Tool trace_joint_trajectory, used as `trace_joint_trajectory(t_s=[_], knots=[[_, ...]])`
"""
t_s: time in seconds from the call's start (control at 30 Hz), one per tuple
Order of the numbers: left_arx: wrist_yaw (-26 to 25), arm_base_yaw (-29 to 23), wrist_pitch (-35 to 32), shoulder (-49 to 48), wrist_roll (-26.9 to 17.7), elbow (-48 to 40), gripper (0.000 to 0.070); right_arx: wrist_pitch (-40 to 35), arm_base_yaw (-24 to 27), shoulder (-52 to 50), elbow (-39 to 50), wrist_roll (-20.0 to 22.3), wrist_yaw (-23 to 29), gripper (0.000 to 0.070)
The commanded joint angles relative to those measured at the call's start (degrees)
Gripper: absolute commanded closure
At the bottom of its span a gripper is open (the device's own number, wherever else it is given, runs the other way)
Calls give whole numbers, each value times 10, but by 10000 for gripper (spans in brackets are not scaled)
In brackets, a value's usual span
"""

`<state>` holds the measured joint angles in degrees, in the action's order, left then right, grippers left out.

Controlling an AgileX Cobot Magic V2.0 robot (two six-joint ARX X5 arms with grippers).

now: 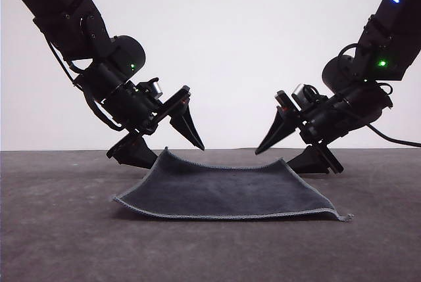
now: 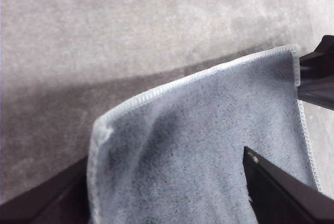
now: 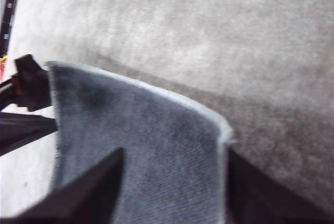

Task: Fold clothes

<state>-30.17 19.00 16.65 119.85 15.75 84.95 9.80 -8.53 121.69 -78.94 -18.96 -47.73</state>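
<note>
The clothes point(image 1: 227, 190), one small dark grey cloth with light stitched edging, lie on the table with both far corners curled upward. My left gripper point(image 1: 177, 152) stands open around the far left corner, one finger above the cloth and one below it. My right gripper point(image 1: 273, 158) is open in the same way around the far right corner. In the left wrist view the cloth point(image 2: 198, 145) reaches in between the two fingers of that gripper point(image 2: 166, 156). The right wrist view has the cloth point(image 3: 156, 140) between its spread fingers point(image 3: 88, 192).
The table point(image 1: 59, 229) is a grey felt-like surface with bare room in front of and beside the cloth. A plain white wall stands behind it. A black cable point(image 1: 398, 141) trails from the right arm at the right edge.
</note>
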Motion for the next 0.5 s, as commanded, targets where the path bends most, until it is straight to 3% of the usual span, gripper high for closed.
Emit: trace_joint_trajectory(t_s=[0.0,0.07,0.1,0.2,0.47], knots=[[-3,-1,-5,16,0,10,443,-3,-2,21,-8,-6,6,545],[-3,-3,-6,16,2,10,629,-1,-2,21,-8,-6,16,605],[-3,-4,-7,16,2,10,690,-1,-2,21,-8,-6,20,636],[-2,-6,-15,16,4,10,699,-1,-2,21,-8,-6,29,693],[-3,-13,-13,16,3,14,699,-4,-3,17,-11,-5,30,695]])
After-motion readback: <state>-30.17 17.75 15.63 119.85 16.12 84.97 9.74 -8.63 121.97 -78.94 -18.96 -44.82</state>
